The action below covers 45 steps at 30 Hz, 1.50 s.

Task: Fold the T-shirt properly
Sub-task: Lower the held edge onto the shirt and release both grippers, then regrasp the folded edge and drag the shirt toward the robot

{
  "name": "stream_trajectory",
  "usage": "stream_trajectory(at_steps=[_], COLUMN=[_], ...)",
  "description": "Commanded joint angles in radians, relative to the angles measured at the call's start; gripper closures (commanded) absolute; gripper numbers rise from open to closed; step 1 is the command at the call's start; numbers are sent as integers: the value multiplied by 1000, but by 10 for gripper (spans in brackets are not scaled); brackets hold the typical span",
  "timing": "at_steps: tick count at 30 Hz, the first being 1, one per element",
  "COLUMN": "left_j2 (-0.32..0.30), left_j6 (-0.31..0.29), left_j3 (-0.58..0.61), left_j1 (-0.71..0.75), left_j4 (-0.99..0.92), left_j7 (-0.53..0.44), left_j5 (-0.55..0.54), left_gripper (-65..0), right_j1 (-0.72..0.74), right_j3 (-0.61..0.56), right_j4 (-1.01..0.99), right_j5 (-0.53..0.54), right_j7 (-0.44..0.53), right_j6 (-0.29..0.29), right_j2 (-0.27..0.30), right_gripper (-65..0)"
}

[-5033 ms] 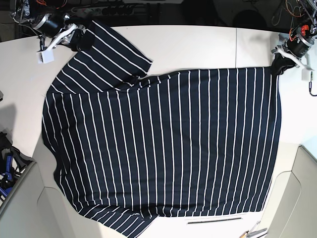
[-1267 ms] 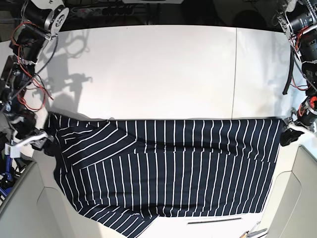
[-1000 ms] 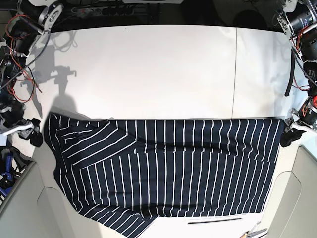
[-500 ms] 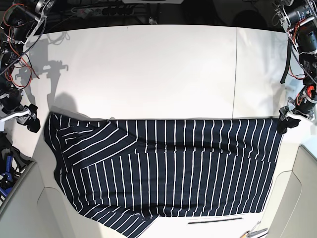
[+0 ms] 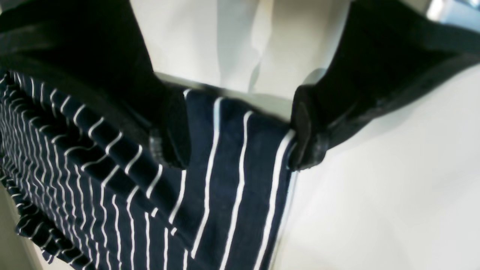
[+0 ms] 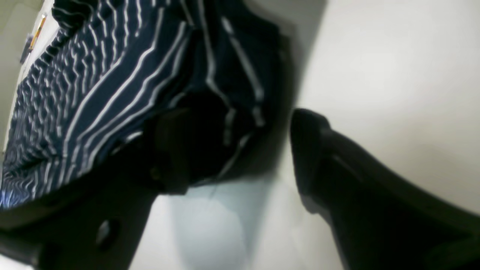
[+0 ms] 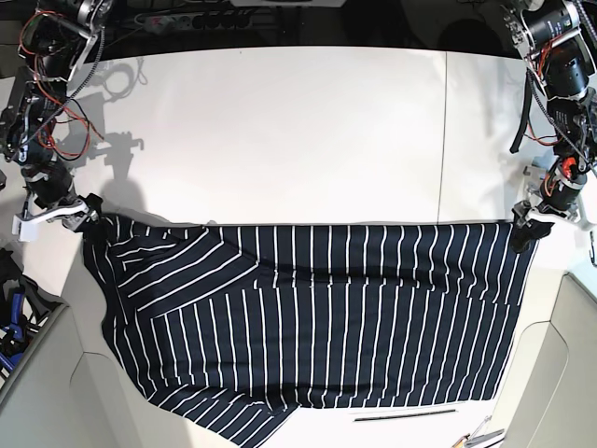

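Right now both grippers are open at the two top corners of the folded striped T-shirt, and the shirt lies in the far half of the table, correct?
Not quite. The T-shirt lies in the near half of the table, as the base view shows; the far half is bare. The left gripper and right gripper are open at its top corners.

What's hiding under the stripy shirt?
The T-shirt lies on the white table, folded over, so a second shirt layer lies beneath the top one. Whatever else might sit underneath is covered and can't be seen.
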Motion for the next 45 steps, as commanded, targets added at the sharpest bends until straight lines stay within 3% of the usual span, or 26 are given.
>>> stream_trajectory(at_steps=[1,14,16,19,21,23,27,32,45], left_j2=[-10,6,6,6,5,2,-5,-29,-86], left_j6=[-3,-3,-3,-3,-3,-3,-32,-39,-39], left_j3=[-3,50,71,83,82,82,81,81,80], left_j1=[-13,-14,-14,-19,-21,-23,-35,-38,-32], left_j4=[10,10,10,10,10,10,11,25,25], left_j7=[3,-35,-50,-52,-53,-52,-39,-30,179], left_j5=[0,0,0,1,1,1,1,-1,-177], left_gripper=[-435,-417,-348,-168,-72,0,0,0,0], right_j1=[23,93,97,97,97,97,97,94,-60], right_j3=[-5,-85,-85,-85,-85,-84,-84,-66,-12], right_j4=[5,-1,-1,-1,-1,-1,3,31,274], right_j5=[-6,-6,-7,-19,-45,-51,-48,-46,41], right_j7=[-1,0,-1,-1,-1,-2,-8,-101,-183], right_j6=[3,0,0,0,0,5,26,26,26], right_j2=[5,-16,-16,-16,-16,-16,-15,-16,-10], right_gripper=[-400,-388,-288,-90,0,0,0,0,0])
